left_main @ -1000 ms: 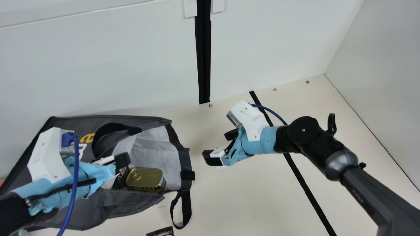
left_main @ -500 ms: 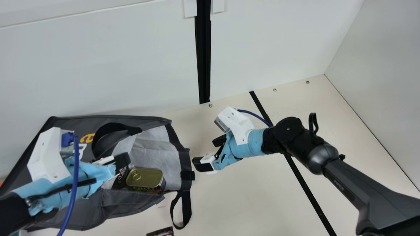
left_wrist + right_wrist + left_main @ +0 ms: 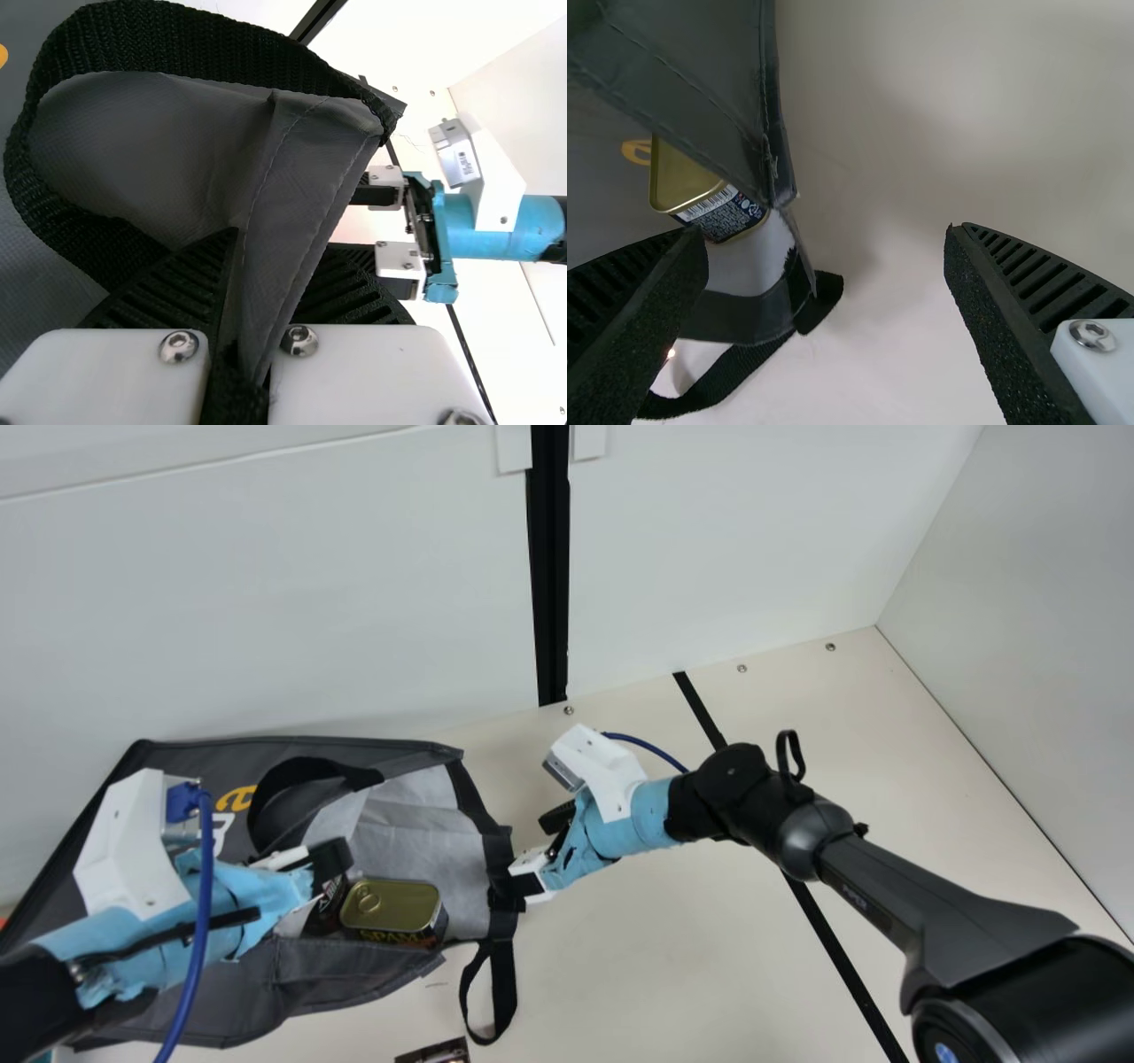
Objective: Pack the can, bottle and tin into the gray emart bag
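While the left gripper (image 3: 330, 859) pinches a stitched fold of smooth gray fabric on the emart bag (image 3: 328, 970), the right gripper (image 3: 538, 850) has its gritty-padded, ribbed fingers spread wide beside the bag's black-bound rim. A coarse woven handle (image 3: 62, 97) arches from the pinched fold. Inside the bag, against pale, creased lining (image 3: 425, 841), sits the round-cornered tin (image 3: 390, 905), its gold metal lid bearing a pull ring. Just beside it is a dark printed item (image 3: 328, 903), partly hidden.
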